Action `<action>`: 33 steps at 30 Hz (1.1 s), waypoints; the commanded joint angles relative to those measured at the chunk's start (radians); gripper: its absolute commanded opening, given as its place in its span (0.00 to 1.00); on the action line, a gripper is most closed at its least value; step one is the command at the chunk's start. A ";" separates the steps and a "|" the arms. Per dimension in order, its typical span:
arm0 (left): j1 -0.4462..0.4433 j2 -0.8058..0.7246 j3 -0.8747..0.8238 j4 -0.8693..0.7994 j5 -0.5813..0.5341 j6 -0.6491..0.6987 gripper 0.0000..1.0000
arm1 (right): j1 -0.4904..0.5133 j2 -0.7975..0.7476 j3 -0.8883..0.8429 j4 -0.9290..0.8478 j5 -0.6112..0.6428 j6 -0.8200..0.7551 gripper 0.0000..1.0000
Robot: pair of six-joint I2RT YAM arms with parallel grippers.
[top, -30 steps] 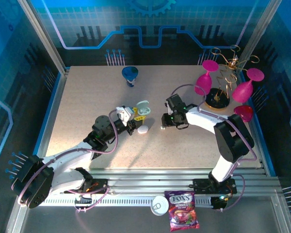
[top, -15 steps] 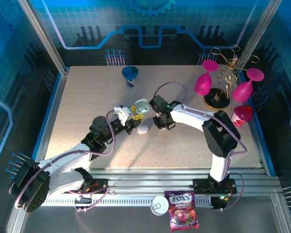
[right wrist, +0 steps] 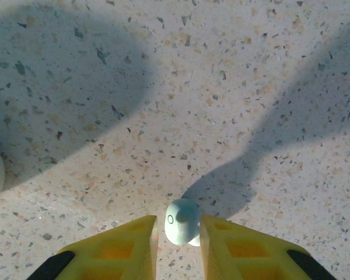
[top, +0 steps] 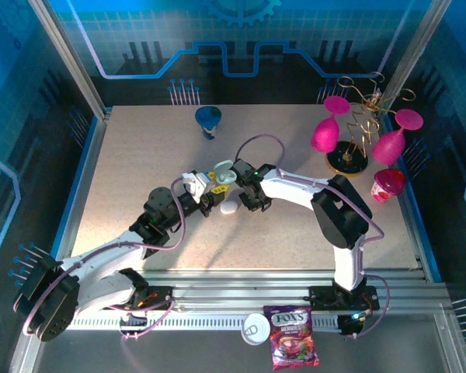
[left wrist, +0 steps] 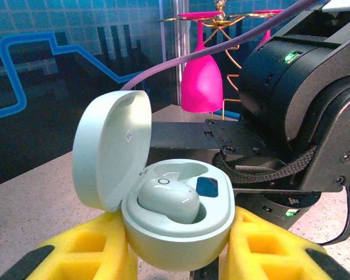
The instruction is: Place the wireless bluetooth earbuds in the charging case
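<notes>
Your left end effector was clenched around the base of the open charging case, with its yellow fingers pressed against either side. The lid stood tipped back to the left. One pale earbud sat in the case beside an open socket. Your right end effector was closing its tips on a second earbud, low over the speckled tabletop. I could not tell whether it touched the surface. From above, both end effectors were close together near the tabletop's middle.
</notes>
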 commanded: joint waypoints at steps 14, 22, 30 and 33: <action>0.004 0.000 0.007 0.019 -0.012 0.025 0.31 | 0.015 0.053 0.028 -0.017 0.031 -0.002 0.21; 0.004 0.011 0.009 0.027 -0.009 0.024 0.31 | 0.015 0.068 0.033 -0.012 0.036 -0.013 0.21; 0.004 0.009 0.009 0.026 -0.010 0.024 0.31 | 0.015 0.076 0.036 -0.013 0.042 -0.016 0.23; 0.005 0.007 0.005 0.026 -0.011 0.024 0.31 | 0.014 0.080 0.036 -0.012 0.043 -0.017 0.24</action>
